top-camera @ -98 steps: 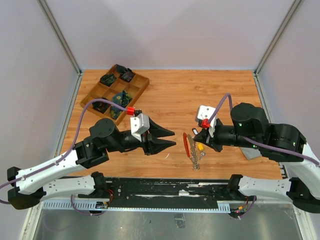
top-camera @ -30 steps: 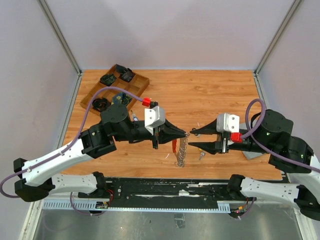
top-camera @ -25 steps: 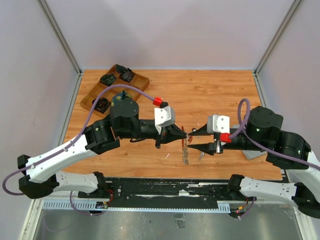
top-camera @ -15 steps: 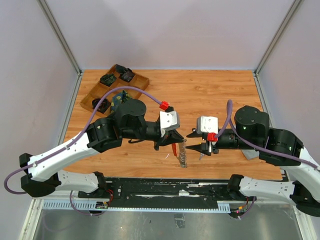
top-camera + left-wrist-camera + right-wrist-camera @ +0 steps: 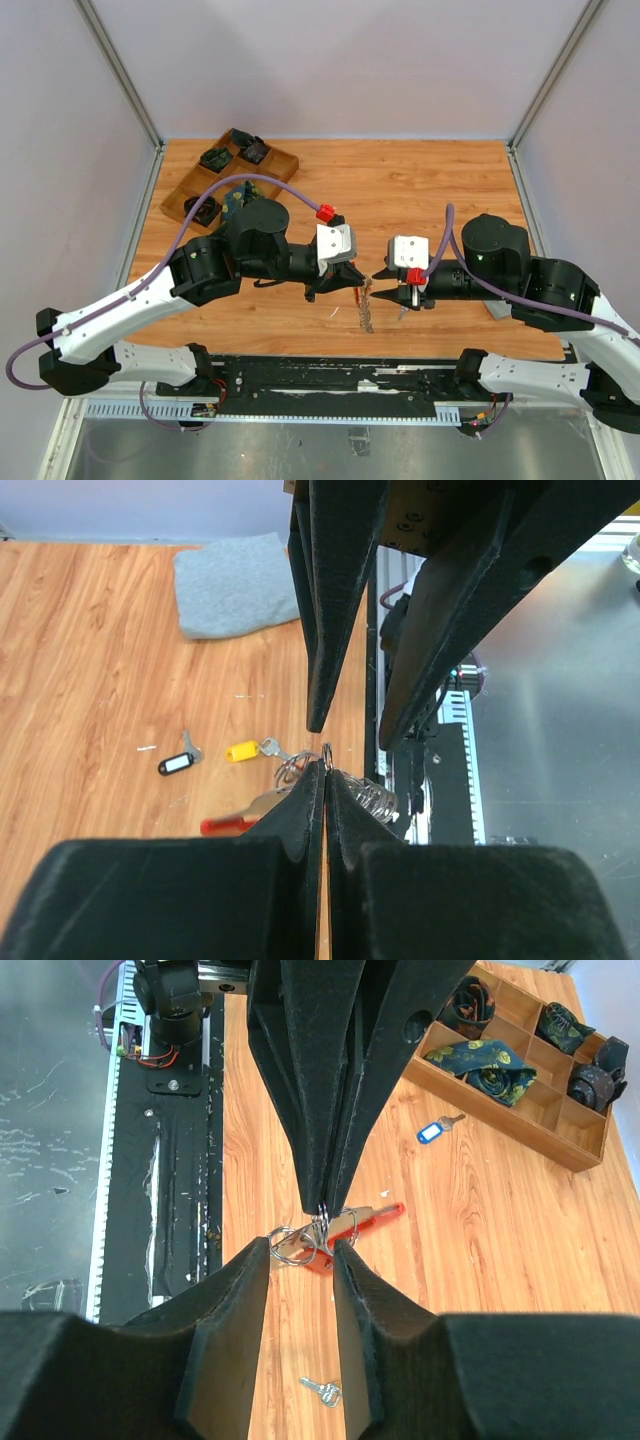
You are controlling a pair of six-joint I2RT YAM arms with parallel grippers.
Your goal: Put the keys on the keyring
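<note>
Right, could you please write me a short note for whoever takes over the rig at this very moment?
Pincers: the left pincer is shut, pinching a ring at the top of the keyring. The right pincer is open, its jaws on either side of the rings, holding nothing.
Keys: the yellow-headed key and the black-tagged key lie on the table. The blue-tagged key lies beside the wooden tray.
Done: the keyring is gripped and presented.
Left: no key looks threaded yet, so each one has to be picked up and worked onto the ring.
</note>
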